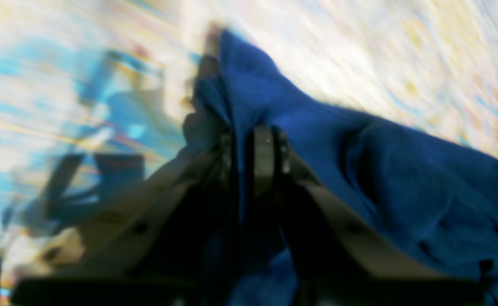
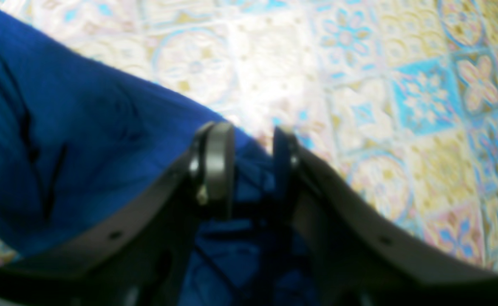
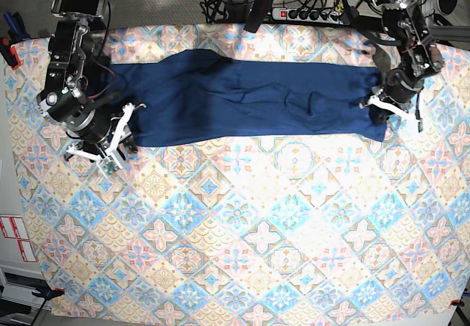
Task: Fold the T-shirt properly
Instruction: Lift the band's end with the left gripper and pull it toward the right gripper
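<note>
Navy T-shirt point(image 3: 250, 98) pinched by the left hand; the left wrist view alone shows the grip.

Left arm reaches down from the far side; left gripper point(image 1: 253, 140) has its jaws drawn nearly together, pinching a bunched fold of the T-shirt point(image 1: 402, 191). View badly blurred. Right arm stands opposite, wrist bent low; right gripper point(image 2: 244, 144) has jaws part-way apart, cloth lying between them; grip cannot be told.
</note>
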`<action>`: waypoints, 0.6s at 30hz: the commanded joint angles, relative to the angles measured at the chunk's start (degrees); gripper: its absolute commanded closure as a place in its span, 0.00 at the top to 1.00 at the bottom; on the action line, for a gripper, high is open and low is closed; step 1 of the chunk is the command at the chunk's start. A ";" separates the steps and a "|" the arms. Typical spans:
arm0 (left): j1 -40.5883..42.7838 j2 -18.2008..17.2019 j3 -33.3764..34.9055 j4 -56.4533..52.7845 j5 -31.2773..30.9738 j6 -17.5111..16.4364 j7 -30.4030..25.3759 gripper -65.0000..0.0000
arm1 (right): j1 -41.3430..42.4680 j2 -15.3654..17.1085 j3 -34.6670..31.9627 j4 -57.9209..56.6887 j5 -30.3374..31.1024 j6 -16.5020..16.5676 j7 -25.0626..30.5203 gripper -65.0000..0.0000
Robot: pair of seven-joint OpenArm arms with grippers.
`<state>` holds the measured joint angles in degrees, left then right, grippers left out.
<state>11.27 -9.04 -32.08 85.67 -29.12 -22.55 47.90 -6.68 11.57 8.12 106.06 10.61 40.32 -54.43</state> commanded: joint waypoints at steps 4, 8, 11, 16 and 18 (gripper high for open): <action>-0.50 -2.43 -3.05 0.97 -1.16 -0.44 -0.73 0.00 | 0.74 0.78 0.28 1.24 0.51 -0.32 1.12 0.24; -1.47 -2.96 -5.42 0.97 -1.07 -0.53 -0.82 0.00 | 0.66 0.78 1.86 1.24 0.51 -0.32 1.12 0.24; -1.82 -3.67 -6.21 1.14 -1.16 -0.53 -0.65 0.00 | 0.66 0.78 3.62 1.24 0.51 -0.32 1.12 0.24; -1.03 -1.12 -1.90 6.95 -1.16 -1.85 -0.56 0.00 | 0.66 0.78 7.31 1.15 0.51 -0.32 1.12 0.24; -0.59 0.73 1.26 10.55 -1.16 -3.17 -0.56 0.00 | 0.66 0.78 9.07 1.15 0.51 -0.32 1.12 0.24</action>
<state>11.16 -8.12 -31.22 94.63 -29.04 -25.28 48.71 -6.70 11.46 16.67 106.15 10.70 40.27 -54.30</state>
